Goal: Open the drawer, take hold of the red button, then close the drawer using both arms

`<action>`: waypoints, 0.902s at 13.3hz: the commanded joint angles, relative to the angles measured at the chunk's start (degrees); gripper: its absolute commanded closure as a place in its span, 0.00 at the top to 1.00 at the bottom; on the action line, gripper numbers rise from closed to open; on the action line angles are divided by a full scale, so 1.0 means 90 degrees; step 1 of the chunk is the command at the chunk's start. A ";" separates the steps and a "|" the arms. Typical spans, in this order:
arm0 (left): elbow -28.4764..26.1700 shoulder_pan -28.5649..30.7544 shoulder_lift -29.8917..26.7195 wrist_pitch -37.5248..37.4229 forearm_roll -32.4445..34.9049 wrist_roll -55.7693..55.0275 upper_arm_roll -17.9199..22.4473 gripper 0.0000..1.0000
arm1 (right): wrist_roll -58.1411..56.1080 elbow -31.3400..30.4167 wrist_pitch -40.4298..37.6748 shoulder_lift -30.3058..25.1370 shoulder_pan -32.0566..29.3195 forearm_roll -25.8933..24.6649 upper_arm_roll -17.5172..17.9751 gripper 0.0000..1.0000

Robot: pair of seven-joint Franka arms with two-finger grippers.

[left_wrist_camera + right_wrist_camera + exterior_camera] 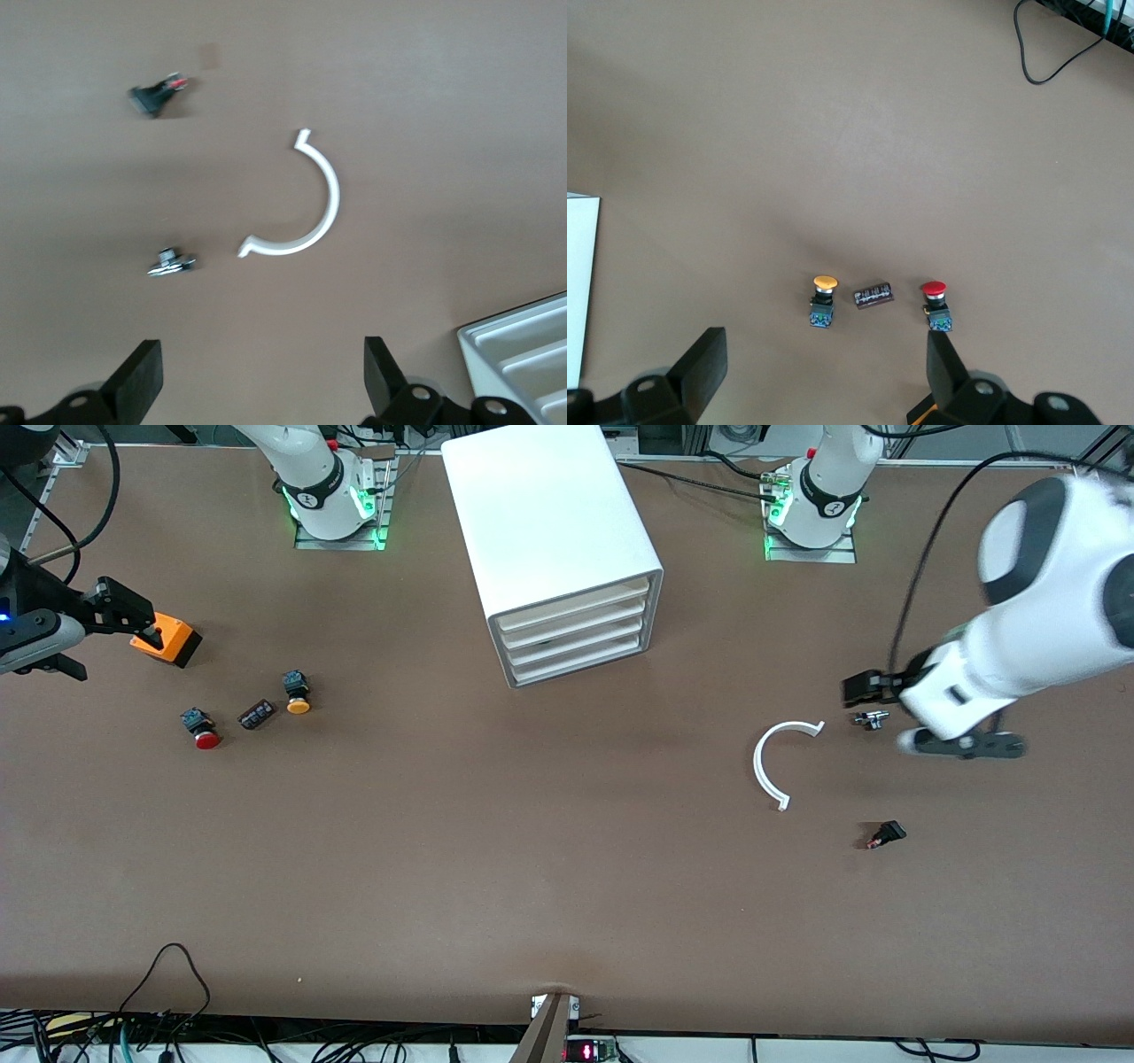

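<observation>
The white cabinet (549, 531) stands at the middle of the table near the arms' bases. Its uppermost drawer (576, 600) is closed, like the three below it. The red-capped button (203, 730) lies toward the right arm's end of the table and shows in the right wrist view (935, 304). My right gripper (133, 615) is open and empty over the orange box (168, 640); its wrist view (824, 376) shows it apart from the button. My left gripper (873, 691) is open and empty (261, 381) over a small metal part (871, 719).
A yellow-capped button (297, 693) and a small dark component (257, 714) lie beside the red one. A white half-ring (775, 762) and a small black switch (886, 834) lie toward the left arm's end. The cabinet's corner (523, 354) shows in the left wrist view.
</observation>
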 commanded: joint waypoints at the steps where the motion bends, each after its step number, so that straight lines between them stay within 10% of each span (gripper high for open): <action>1: -0.0265 -0.0170 -0.0588 -0.0248 -0.0095 0.0451 0.0523 1.00 | 0.0055 0.0179 -0.0040 0.0122 0.0069 0.0026 -0.0101 1.00; 12: -0.0460 -0.0249 -0.1625 -0.0737 0.0296 0.0980 0.1208 1.00 | 0.0074 0.0179 -0.0040 0.0161 0.0108 -0.0160 -0.0082 1.00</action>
